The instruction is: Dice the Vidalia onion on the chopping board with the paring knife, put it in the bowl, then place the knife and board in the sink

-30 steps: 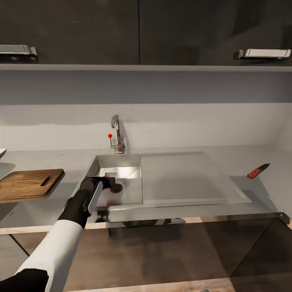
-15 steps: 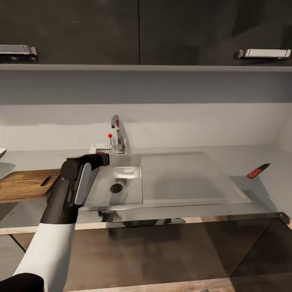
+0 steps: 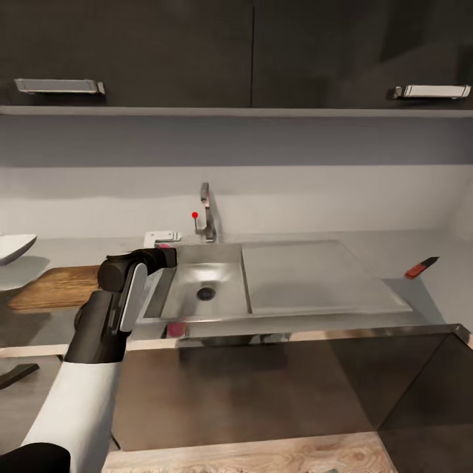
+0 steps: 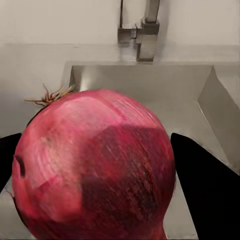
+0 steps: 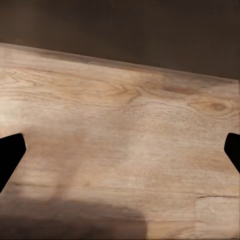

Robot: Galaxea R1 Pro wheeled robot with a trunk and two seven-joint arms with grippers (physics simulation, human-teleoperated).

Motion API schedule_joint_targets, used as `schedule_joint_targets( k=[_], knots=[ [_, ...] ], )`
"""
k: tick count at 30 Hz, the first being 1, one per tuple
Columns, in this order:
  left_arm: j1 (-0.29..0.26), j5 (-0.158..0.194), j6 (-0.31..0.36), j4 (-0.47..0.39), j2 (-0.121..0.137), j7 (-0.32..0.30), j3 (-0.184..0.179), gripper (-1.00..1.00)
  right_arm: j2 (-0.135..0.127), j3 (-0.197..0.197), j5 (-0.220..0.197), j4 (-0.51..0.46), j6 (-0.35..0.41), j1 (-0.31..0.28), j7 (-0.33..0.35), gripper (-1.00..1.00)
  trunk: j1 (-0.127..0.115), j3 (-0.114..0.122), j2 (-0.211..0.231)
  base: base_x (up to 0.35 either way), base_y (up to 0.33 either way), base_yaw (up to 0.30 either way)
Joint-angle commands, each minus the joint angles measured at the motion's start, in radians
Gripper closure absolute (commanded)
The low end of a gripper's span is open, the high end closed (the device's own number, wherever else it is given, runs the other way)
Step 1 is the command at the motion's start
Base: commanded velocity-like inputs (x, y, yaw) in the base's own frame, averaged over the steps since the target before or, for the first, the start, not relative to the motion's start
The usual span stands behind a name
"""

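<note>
Clamped on the one round, reddish-purple Vidalia onion (image 4: 95,167), the left gripper (image 4: 100,170) has a black finger pressed to each side of the bulb, whose dry root tuft sticks up at the crown. From the head view only a pink sliver of that onion (image 3: 164,246) peeks past the left gripper (image 3: 163,252), which is raised above the counter at the near-left corner of the one grey steel sink (image 3: 197,281); the basin with its round drain lies beside and below it, and the flat drainboard stretches off to the right. One chrome faucet (image 3: 207,220) with a red knob stands behind the basin. The left arm (image 3: 98,341) rises from the lower left, white sleeve then black forearm, bent at the wrist so the claw points forward toward the wall.

One dark brown wooden chopping board (image 3: 56,286) lies on the grey steel countertop (image 3: 394,253) left of the sink, partly hidden by the arm. One white shallow bowl (image 3: 13,247) sits at the far left edge, beyond the board. One red-handled paring knife (image 3: 420,267) rests well apart, at the far right of the worktop.

The right gripper (image 5: 120,160) hangs over pale wooden flooring (image 5: 120,135), its two dark fingertips spread wide with nothing between them
</note>
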Motion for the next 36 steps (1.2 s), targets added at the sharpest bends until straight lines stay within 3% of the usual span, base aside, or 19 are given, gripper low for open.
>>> schedule_joint_targets(
  k=[1, 23, 36],
  knots=[
    [-0.001, 0.010, 0.003, -0.001, 0.000, 0.010, 0.000, 1.00, 0.000, -0.008, 0.011, 0.001, -0.003, -0.001, -0.005, -1.00, 0.000, -0.001, -0.001, -0.196, 0.245, 0.000],
    [0.002, -0.008, 0.002, 0.003, 0.003, 0.010, 0.003, 1.00, 0.000, -0.008, 0.011, 0.001, -0.003, -0.001, -0.005, -1.00, 0.000, -0.001, -0.001, -0.003, 0.299, 0.000],
    [0.002, -0.010, 0.002, 0.005, 0.027, 0.010, 0.004, 1.00, 0.000, -0.008, 0.011, 0.001, -0.003, -0.001, -0.005, -1.00, 0.000, -0.001, -0.001, 0.001, 0.304, 0.000]
  ],
)
